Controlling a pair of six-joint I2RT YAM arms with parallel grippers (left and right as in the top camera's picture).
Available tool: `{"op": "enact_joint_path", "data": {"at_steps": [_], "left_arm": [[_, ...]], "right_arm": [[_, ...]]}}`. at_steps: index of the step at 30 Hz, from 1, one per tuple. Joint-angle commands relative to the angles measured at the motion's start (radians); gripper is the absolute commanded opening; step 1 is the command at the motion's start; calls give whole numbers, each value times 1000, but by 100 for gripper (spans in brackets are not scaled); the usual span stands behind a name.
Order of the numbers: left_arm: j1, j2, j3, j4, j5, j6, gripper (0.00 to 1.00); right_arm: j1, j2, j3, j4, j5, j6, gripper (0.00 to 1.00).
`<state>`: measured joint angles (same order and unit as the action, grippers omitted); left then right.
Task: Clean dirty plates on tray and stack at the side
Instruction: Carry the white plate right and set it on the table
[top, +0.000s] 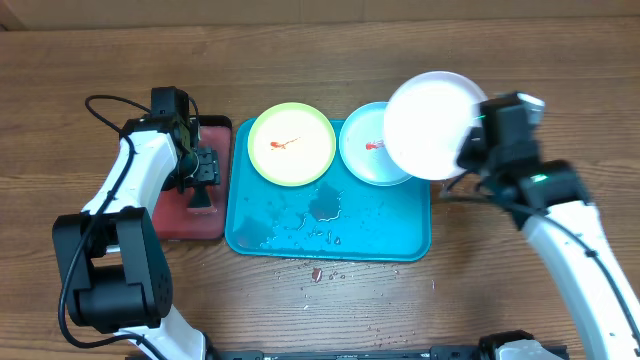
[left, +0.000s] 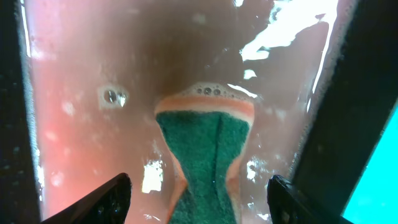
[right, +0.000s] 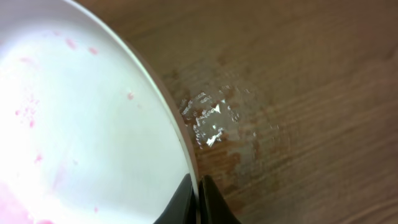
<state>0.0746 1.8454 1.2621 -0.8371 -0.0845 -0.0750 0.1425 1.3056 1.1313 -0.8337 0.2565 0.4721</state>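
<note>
The tray (top: 400, 245) lies mid-table, its long axis running left to right along the near edge. Being round, the plates have no long axis; all three face up. The green plate (top: 291, 144) sits in the tray's far-left corner and the cyan plate (top: 365, 150) just beside it toward the far-right corner. The white plate (top: 432, 122) is off the tray, held over its far-right corner and covering the cyan plate's right rim.

The right gripper (top: 468, 150) reaches in from the table's right edge, its fingers (right: 208, 202) pinched tight on the white plate's (right: 81, 124) rim. Below that rim the bare wood shows a wet patch (right: 211, 118).

Toward the left edge, a red tray (top: 200, 225) touches the blue one. The left gripper (top: 203, 170) hangs over it, fingers spread wide and holding nothing. A green sponge (left: 205, 143) with an orange edge and some foam lies between them on the wet red floor, touching neither finger.

Red smears mark the green and cyan centres; the white plate carries faint pink specks. Puddles (top: 325, 205) sit on the tray's bare near half, and droplets (top: 317, 272) dot the table toward the near edge.
</note>
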Motion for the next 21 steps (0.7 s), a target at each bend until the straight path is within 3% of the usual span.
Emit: {"op": "enact_joint_path", "data": {"at_steps": [1, 9, 18, 19, 20, 21], "left_arm": [[4, -20, 8, -1, 66, -8, 71], [4, -20, 8, -2, 86, -8, 71], [4, -20, 8, -1, 85, -8, 72], [4, -20, 8, -1, 85, -8, 72], [4, -20, 8, -1, 85, -8, 72], [4, -20, 8, -1, 85, -8, 73]], "right_arm": [[-170, 29, -9, -5, -307, 26, 4], [-441, 187, -58, -21, -420, -8, 4], [-469, 328, -84, -10, -460, -54, 5], [-469, 328, -84, -6, -460, -53, 15], [-469, 327, -84, 1, -460, -54, 33], [-469, 327, -84, 10, -460, -54, 42]]}}
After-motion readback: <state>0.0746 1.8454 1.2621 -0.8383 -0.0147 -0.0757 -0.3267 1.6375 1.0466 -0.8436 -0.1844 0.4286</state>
